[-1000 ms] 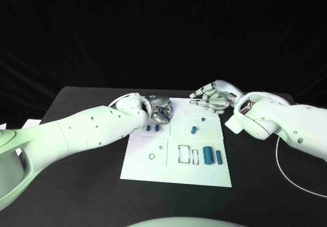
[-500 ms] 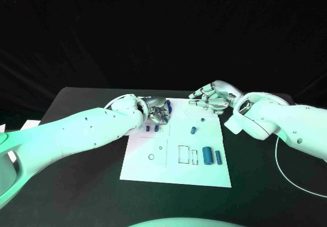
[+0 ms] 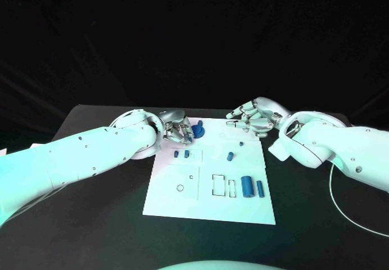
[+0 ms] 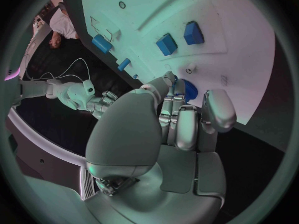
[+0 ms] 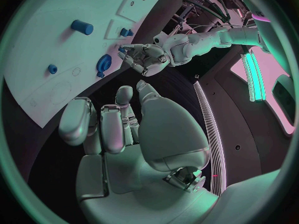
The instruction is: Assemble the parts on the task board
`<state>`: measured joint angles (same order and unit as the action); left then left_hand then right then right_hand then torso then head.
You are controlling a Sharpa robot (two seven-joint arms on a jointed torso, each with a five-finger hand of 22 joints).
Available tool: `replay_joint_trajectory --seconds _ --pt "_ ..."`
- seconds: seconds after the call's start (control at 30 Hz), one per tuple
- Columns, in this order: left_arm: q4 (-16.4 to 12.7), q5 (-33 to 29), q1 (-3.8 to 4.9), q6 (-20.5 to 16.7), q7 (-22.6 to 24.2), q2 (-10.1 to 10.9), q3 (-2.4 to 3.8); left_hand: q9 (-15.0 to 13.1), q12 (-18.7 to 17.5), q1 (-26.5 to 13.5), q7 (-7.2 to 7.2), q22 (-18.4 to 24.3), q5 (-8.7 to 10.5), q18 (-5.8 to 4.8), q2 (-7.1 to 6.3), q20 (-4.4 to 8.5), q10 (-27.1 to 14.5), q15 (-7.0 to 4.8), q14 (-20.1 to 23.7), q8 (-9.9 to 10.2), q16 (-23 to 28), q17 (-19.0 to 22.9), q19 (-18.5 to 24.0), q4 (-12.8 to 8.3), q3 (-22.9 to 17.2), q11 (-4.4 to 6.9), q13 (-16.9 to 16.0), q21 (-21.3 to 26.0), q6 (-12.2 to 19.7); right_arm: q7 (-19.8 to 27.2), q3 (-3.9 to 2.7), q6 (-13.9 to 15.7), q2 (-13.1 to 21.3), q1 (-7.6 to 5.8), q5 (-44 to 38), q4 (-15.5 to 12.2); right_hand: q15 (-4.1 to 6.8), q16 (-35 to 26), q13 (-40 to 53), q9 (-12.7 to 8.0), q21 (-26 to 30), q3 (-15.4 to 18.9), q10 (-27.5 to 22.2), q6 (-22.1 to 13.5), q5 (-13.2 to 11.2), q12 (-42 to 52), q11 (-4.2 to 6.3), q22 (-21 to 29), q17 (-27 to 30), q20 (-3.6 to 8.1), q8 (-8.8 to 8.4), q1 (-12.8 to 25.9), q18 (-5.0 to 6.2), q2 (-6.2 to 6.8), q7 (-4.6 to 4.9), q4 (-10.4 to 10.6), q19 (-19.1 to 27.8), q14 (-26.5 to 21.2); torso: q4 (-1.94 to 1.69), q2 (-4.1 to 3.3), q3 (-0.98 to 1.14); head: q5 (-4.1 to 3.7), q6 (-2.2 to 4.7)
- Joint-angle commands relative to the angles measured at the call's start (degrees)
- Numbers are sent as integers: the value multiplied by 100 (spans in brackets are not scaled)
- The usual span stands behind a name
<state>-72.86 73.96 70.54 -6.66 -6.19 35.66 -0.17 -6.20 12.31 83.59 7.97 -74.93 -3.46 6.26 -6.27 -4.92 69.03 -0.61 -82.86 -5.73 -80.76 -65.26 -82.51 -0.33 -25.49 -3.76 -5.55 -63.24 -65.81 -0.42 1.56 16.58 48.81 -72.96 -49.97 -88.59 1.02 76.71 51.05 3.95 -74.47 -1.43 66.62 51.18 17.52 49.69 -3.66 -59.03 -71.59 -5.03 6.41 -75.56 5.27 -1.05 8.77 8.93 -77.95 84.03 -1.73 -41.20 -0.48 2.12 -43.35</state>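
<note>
A round blue disc [image 3: 198, 131] now shows at the far left part of the white task board [image 3: 174, 199], just beside the fingertips of the left robot hand [image 3: 177, 127]. A moment ago that hand sat lower, over the same spot, and covered the disc; it has since drawn back toward the board's far left corner. In the left wrist view the fingers [image 4: 181, 127] curl close against the disc [image 4: 184, 90], but what they pinch is a small blue piece, not the disc. My guess is that the disc stays lying on the board while the hand carries that piece away.

Just nearer than the disc lie two small blue blocks [image 3: 182, 153] side by side. Toward the middle sit a short blue cylinder [image 3: 231, 155] and a tiny blue peg [image 3: 240, 143]. At the near right, a larger blue cylinder [image 3: 247, 186] and a slimmer one [image 3: 260, 187] lie beside empty outlined slots, so much remains unassembled.

The right robot hand [image 3: 255, 119] hovers over the far right corner of the board, fingers bent and apart, holding nothing. It has hardly moved. Nothing lies between either hand and the loose parts on the white board.
</note>
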Motion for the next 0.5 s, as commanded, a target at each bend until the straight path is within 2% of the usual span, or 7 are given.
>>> replay_joint_trajectory --seconds 0.03,0.37,0.5 --pt "-69 -177 12 14 -5 76 8 -4 -39 -30 -3 -264 -32 -112 -4 -12 45 -15 -42 -10 -13 1 -37 -10 -33 6 -7 -24 -38 9 1 -24 8 3 -26 -1 -5 -18 5 -2 19 4 -17 19 31 2 -3 -6 -3 17 19 -7 58 -39 21 48 17 222 5 -10 0 11 1" --pt "-112 -26 12 134 -6 185 8 -3 -45 -37 -3 -269 -31 -113 -16 -12 48 -14 -42 -7 -12 6 -37 -17 -38 5 -9 -28 -39 5 5 -36 16 4 -27 24 -5 -19 6 -2 19 5 -16 20 30 4 -3 -7 -2 17 20 -6 58 -39 21 50 16 223 12 -6 -1 -3 -28" --pt "-107 4 11 140 -22 200 7 -3 -47 -39 -3 -269 -31 -113 -17 -12 50 -14 -42 -7 -11 7 -36 -18 -41 5 -10 -27 -40 8 7 -40 7 7 -26 32 -5 -19 6 -2 19 5 -16 20 30 4 -3 -7 -2 17 20 -6 58 -39 21 50 16 223 16 -9 8 6 -23"
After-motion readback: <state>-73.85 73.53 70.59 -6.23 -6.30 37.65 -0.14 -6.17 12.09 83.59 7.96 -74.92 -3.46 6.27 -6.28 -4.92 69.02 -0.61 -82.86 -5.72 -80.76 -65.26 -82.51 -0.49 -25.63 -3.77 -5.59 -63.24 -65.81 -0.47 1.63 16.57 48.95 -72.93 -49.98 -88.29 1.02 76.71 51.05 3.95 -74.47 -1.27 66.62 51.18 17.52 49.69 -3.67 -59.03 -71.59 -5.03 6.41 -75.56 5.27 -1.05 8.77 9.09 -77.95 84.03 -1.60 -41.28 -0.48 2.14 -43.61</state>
